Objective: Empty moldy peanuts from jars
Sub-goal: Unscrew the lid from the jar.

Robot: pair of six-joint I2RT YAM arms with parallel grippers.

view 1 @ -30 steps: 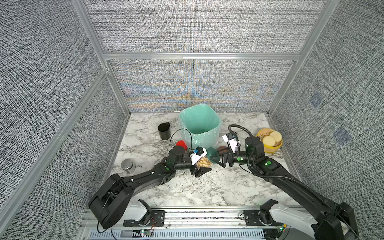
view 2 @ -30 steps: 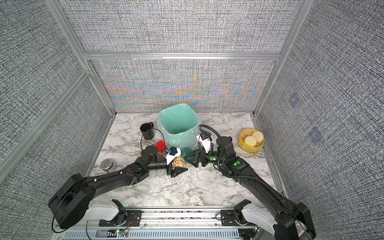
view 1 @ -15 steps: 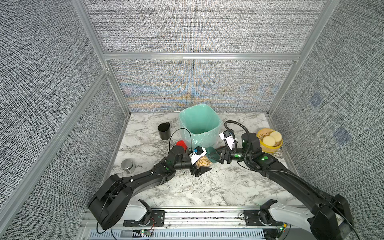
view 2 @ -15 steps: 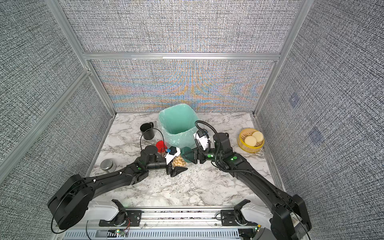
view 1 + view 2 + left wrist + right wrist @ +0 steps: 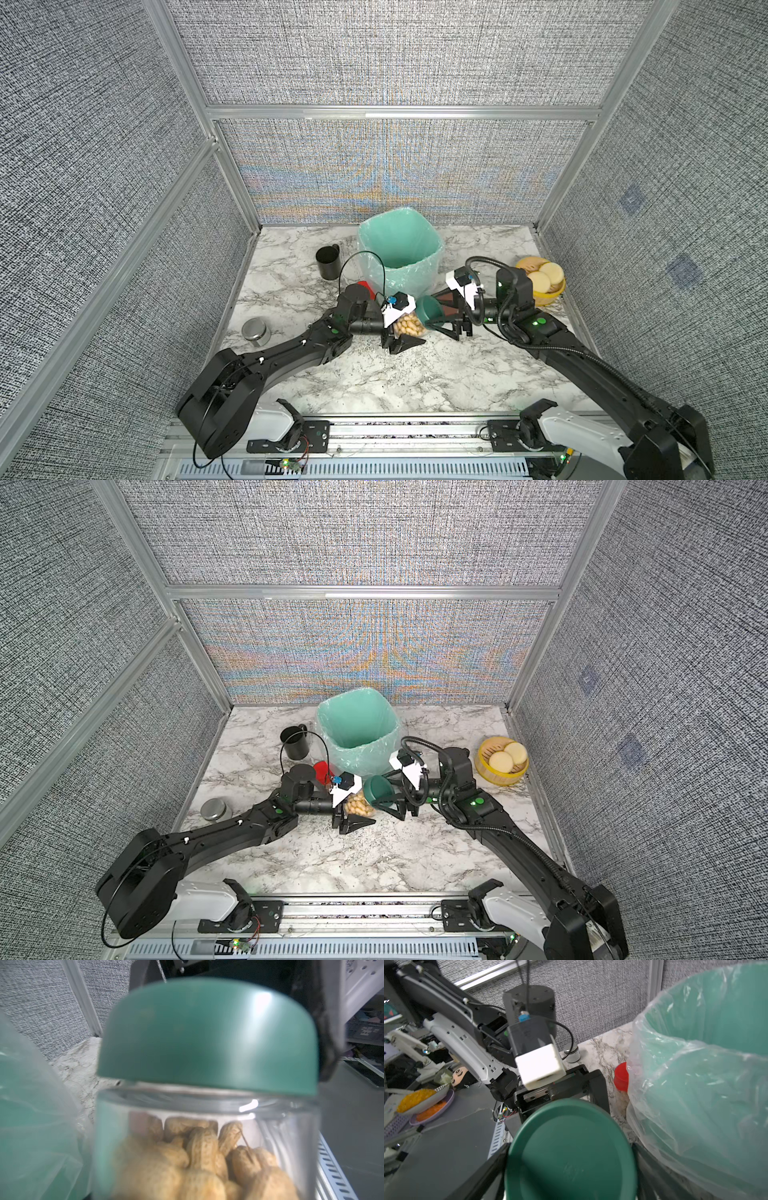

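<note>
Spillage is the main worry. The left gripper (image 5: pixel 359 806) has its fingers closed on the clear body of the green-lidded jar (image 5: pixel 409 328), which lies on its side low over the counter (image 5: pixel 415 374), just in front of the lined bin (image 5: pixel 409 278) and not above its opening. The moldy peanuts (image 5: pixel 203 1157) are all inside, heaped against the lower wall. The dark green lid (image 5: pixel 571 1151) sits on the jar's mouth and points at the right gripper (image 5: pixel 434 311), whose fingers flank the lid on both sides. I cannot tell whether they are clamped on it or only close beside it.

If the lid comes free in this pose, the peanuts would probably pour onto the counter. If the right-hand hold is loose, a twist could slip off the smooth lid, or turn the jar in the left fingers. The thin liner is close enough to snag. The red-lidded jar (image 5: pixel 620 1078) stands near the left arm, where a swing could knock it over.
</note>
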